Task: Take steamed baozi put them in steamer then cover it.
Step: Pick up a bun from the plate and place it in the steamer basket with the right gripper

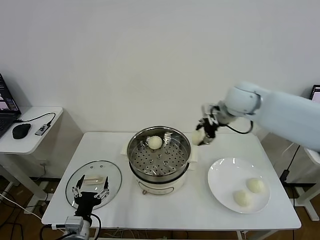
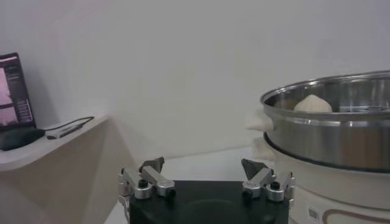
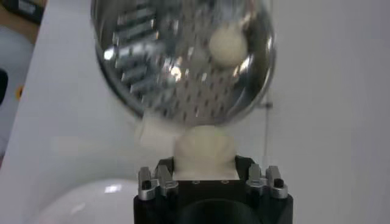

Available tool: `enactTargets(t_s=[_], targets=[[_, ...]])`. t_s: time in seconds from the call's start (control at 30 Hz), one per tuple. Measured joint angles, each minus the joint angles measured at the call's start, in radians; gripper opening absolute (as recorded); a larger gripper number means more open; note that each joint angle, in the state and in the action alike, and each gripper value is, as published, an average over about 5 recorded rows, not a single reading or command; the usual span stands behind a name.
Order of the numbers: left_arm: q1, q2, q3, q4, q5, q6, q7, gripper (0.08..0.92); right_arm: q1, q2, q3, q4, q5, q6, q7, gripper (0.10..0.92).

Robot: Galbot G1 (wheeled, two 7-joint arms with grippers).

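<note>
Right pincer [image 1: 203, 135] grips a bun [image 1: 198, 136] beside the steamer [image 1: 159, 156]; left pincer [image 1: 90, 188] hangs released over the lid [image 1: 93, 183].

The right arm reaches in from the right with its gripper [image 1: 204, 134] closed on a bun, while the left gripper [image 1: 90, 191] waits near-left, fingers wide apart.

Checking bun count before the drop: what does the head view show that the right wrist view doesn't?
Only the head view shows the plate with two baozi, the cover lying flat on the table, and the left gripper open above it. Only the right wrist view shows the steamer tray up close. Both show the right gripper holding a bun beside the steamer, one bun inside.
</note>
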Motion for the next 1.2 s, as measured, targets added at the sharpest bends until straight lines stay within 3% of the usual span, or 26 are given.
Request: enactTargets(t_s=[0.47,0.93,1.2], targets=[[-0.006,-0.015,-0.009,0.001,0.002,0.0,-0.003,0.823,-0.121,0.309,0.0,-0.161,0.067,-0.078,0.079,0.619],[-0.003,-0.016,-0.008,-0.007,0.004,-0.003,-0.003,0.823,-0.243,0.45,0.019,-0.313,0.025,-0.082,0.105,0.622],[-0.003,-0.018,-0.007,-0.009,0.006,-0.003,-0.003,0.823,-0.241,0.454,0.031,-0.32,0.024,-0.073,0.091,0.788]])
